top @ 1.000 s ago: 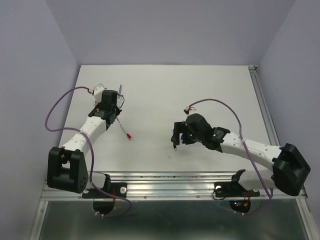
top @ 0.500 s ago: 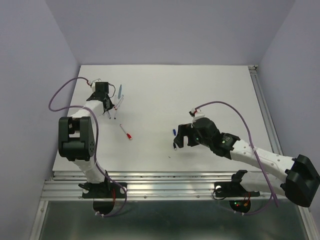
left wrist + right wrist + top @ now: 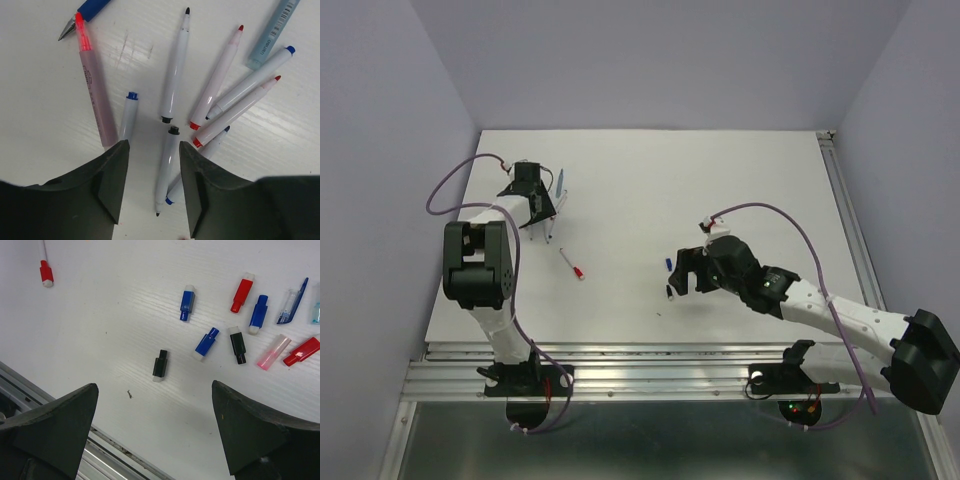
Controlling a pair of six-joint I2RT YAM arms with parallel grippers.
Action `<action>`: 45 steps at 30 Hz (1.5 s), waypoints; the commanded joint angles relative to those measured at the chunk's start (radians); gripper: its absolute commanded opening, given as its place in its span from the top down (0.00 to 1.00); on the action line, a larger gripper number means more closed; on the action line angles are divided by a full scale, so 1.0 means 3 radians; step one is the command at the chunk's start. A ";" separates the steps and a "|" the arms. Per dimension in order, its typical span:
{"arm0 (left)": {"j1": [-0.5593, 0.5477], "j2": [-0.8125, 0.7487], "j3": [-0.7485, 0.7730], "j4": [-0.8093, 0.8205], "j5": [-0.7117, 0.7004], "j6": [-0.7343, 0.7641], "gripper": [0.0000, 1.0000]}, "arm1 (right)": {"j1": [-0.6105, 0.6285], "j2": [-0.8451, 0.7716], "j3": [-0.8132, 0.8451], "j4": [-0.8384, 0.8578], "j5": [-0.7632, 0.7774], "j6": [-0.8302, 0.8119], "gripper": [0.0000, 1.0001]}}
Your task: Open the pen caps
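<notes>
The red-capped pen lies alone on the white counter. To its right the pen caps lie loose in a scatter of red, blue, black and pink, and the right gripper hangs over them with its jaws released wide, grasping nothing. Beyond and left of that pen, the left gripper hangs over a fan of uncapped pens, its jaws parted, and the thin pen seen between them seems to lie free on the counter.
</notes>
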 commanded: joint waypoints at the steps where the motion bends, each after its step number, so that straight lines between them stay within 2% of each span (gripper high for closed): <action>1: 0.0022 -0.0399 0.0004 -0.0012 0.0203 -0.0062 0.30 | 0.0001 -0.0040 -0.0058 0.0151 0.0087 -0.0006 0.00; 3: 0.0007 -0.0521 -0.0108 -0.0017 0.0310 -0.0175 0.18 | -0.0004 -0.0035 -0.0058 0.0161 0.0087 0.0005 0.00; 4: -0.0008 -0.0654 -0.0159 -0.0022 0.0321 -0.0210 0.01 | -0.0004 -0.0040 -0.0068 0.0166 0.0087 0.0015 0.00; 13: -0.0468 -0.1431 -0.0865 -0.0119 0.0260 -0.0956 0.01 | -0.0004 -0.0009 -0.0094 0.0202 0.0087 0.0081 0.00; 18: -0.0668 -0.1555 -0.0962 -0.0430 -0.0016 -0.1146 0.01 | -0.0004 0.0032 -0.0079 0.0151 0.0205 0.0143 0.00; 22: -0.0791 -0.1479 -0.0983 -0.0564 -0.0062 -0.1259 0.01 | -0.0004 0.0032 -0.0114 0.0187 0.0277 0.0143 0.00; 25: -0.0801 -0.1356 -0.0962 -0.0681 -0.0123 -0.1315 0.06 | -0.0004 0.0022 -0.0135 0.0202 0.0297 0.0148 0.00; 26: -0.0806 -0.1295 -0.0972 -0.0692 -0.0128 -0.1320 0.12 | -0.0004 0.0016 -0.0150 0.0207 0.0307 0.0153 0.00; 30: -0.0817 -0.1131 -0.0998 -0.0697 -0.0174 -0.1346 0.21 | 0.0001 0.0011 -0.0171 0.0207 0.0333 0.0148 0.00; 34: -0.0832 -0.0942 -0.0947 -0.0666 -0.0185 -0.1346 0.36 | -0.0004 -0.0004 -0.0181 0.0202 0.0358 0.0127 0.00; 42: -0.0868 -0.0640 -0.0875 -0.0559 -0.0144 -0.1305 0.59 | 0.0001 -0.0004 -0.0186 0.0187 0.0404 0.0132 0.00; 44: -0.0873 -0.0594 -0.0885 -0.0544 -0.0139 -0.1295 0.81 | -0.0004 -0.0009 -0.0176 0.0192 0.0415 0.0138 0.00; 45: -0.0878 -0.0584 -0.0901 -0.0508 -0.0103 -0.1274 0.97 | -0.0004 -0.0004 -0.0176 0.0192 0.0415 0.0138 0.00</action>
